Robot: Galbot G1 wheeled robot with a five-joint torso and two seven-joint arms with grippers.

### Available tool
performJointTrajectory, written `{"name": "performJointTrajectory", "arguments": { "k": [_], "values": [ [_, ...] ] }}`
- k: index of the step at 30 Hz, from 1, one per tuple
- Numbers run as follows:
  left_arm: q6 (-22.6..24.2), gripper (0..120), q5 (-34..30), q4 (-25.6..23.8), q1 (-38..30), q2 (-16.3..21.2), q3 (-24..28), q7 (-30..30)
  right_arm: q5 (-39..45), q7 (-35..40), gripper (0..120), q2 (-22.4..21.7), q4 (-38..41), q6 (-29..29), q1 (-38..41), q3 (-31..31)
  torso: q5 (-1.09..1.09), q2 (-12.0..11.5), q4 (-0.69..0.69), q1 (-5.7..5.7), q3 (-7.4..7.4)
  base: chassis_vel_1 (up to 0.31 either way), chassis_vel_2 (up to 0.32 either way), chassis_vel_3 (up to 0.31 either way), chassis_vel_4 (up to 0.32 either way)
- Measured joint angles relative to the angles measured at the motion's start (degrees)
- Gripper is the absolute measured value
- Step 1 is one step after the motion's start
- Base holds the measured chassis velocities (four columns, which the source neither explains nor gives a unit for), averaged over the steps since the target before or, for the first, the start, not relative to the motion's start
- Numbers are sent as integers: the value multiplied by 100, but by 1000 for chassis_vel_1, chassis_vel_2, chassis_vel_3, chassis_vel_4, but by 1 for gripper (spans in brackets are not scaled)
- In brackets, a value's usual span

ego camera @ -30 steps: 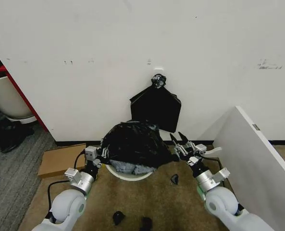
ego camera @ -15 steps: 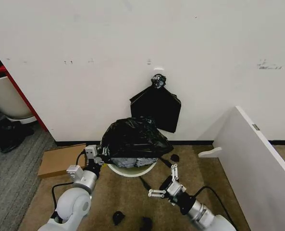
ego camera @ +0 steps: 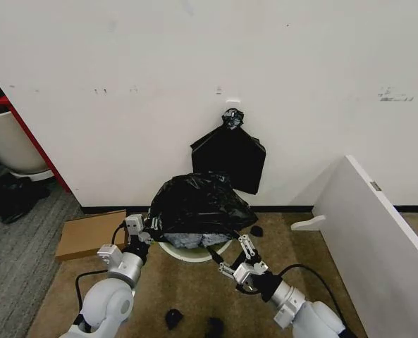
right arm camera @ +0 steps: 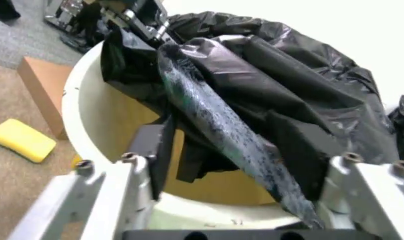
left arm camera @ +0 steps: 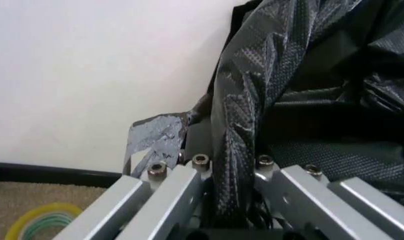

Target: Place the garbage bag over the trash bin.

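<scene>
Gripping a fold of the garbage bag [ego camera: 198, 204] at the trash bin [ego camera: 192, 251] rim, the left gripper [ego camera: 144, 229] is clamped; the right gripper [ego camera: 231, 256] gapes wide below the bag

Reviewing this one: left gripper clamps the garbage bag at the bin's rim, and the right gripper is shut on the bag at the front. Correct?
Not quite. The right gripper is open, fingers spread, as the right wrist view shows, with a fold of the garbage bag between them. The left gripper does clamp the bag at the trash bin rim.
</scene>
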Motion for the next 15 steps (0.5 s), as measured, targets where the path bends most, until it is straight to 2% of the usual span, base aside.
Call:
{"name": "performJointTrajectory", "arguments": {
  "k": [1,5,7,13,15],
  "values": [
    [0,1,0,0,0,0,0,0,0,0,50,0,0,0,0,0,0,0,0,0,0,0,0,0,0],
    [15,1,20,-11,24,10,0,0,176,-52,32,-6,3,62,-2,-61,0,0,0,0,0,0,0,0,0],
    [16,1,23,-11,26,12,0,0,190,-67,30,-4,3,84,3,-62,0,0,0,0,0,0,0,0,0],
    [19,1,48,-11,32,3,-3,-1,348,-148,3,6,1,252,32,-107,0,0,0,0,0,0,0,0,0],
    [19,1,48,-11,33,0,-4,-1,358,-153,0,9,-4,277,32,-114,-1,0,0,0,0,0,0,0,0]
  ]
}}
